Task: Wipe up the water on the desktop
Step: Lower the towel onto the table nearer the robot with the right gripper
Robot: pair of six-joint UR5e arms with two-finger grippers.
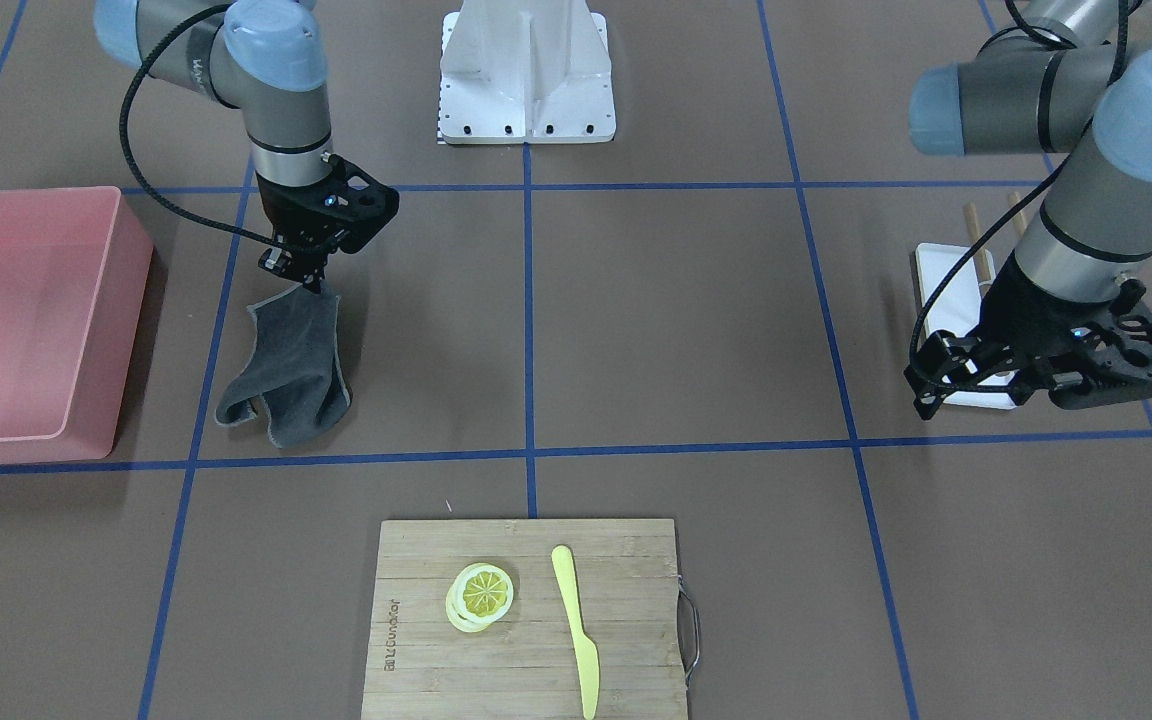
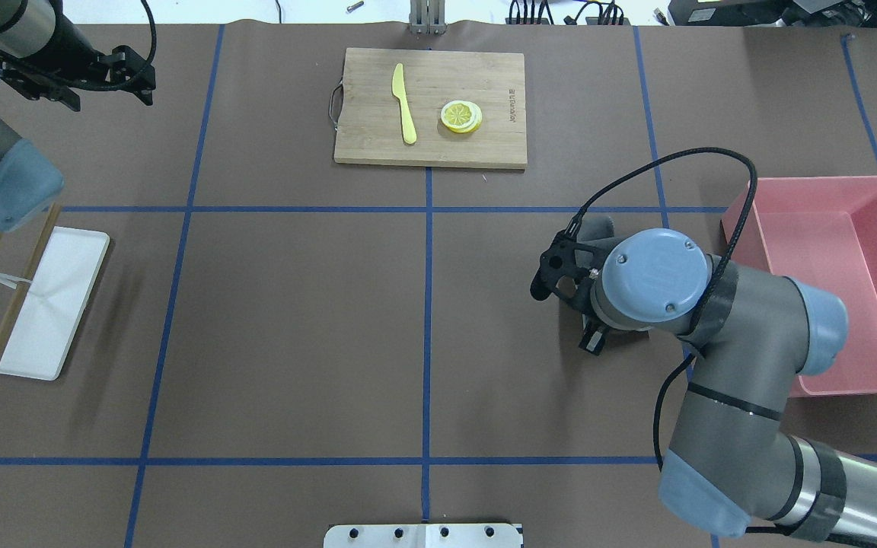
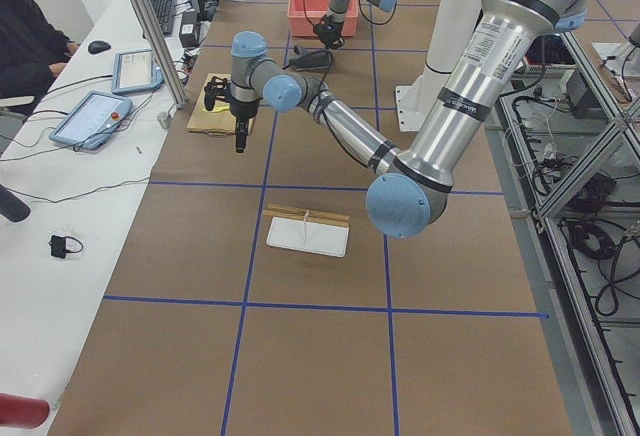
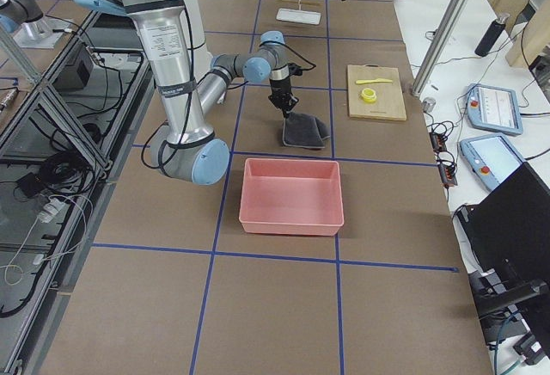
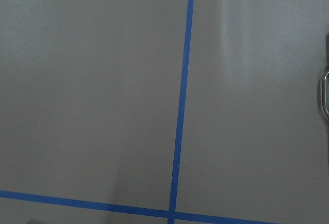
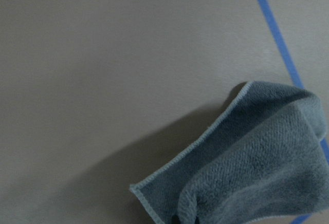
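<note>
The brown desktop [image 1: 676, 320] is crossed by blue tape lines; I see no water on it. My right gripper [image 1: 314, 283] is shut on the top corner of a grey cloth [image 1: 286, 375]. The cloth hangs down, and its lower folds rest on the desktop. It also shows in the right wrist view [image 6: 257, 157] and the exterior right view [image 4: 305, 130]. In the overhead view the arm hides most of the cloth [image 2: 598, 226]. My left gripper [image 3: 240, 144] points down above the desktop near the cutting board. It is open and holds nothing.
A bamboo cutting board [image 1: 416, 640] holds lemon slices [image 1: 481, 595] and a yellow knife [image 1: 576, 630]. A pink bin [image 1: 126, 330] stands beside the cloth. A white tray [image 2: 65, 289] with chopsticks [image 2: 16, 304] lies on my left. The white robot base [image 1: 526, 70] stands at the table's rear middle.
</note>
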